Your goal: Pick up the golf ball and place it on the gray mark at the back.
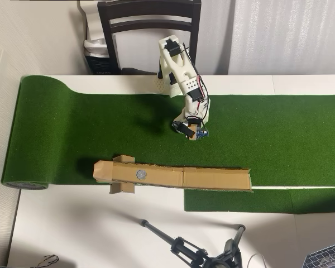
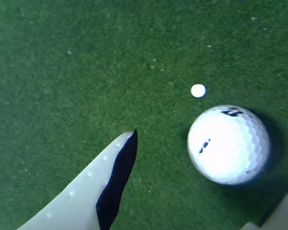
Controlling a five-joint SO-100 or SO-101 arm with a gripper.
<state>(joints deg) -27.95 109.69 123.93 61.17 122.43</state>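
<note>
In the wrist view the golf ball (image 2: 228, 144) rests on the green turf (image 2: 86, 72) between the spread, released fingers of the tool (image 2: 206, 187), nearer the right-hand finger, a tiny white dot (image 2: 198, 90) just beyond it, while overhead the gray mark (image 1: 140, 174) sits on the cardboard strip (image 1: 212, 178) well apart from the tool.

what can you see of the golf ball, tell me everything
The golf ball is a white dimpled sphere with small black markings, slightly blurred in the wrist view. It rests on the green turf, just below a tiny white dot. It lies between the open gripper's fingers; neither visibly touches it. The arm hides it in the overhead view.
</note>
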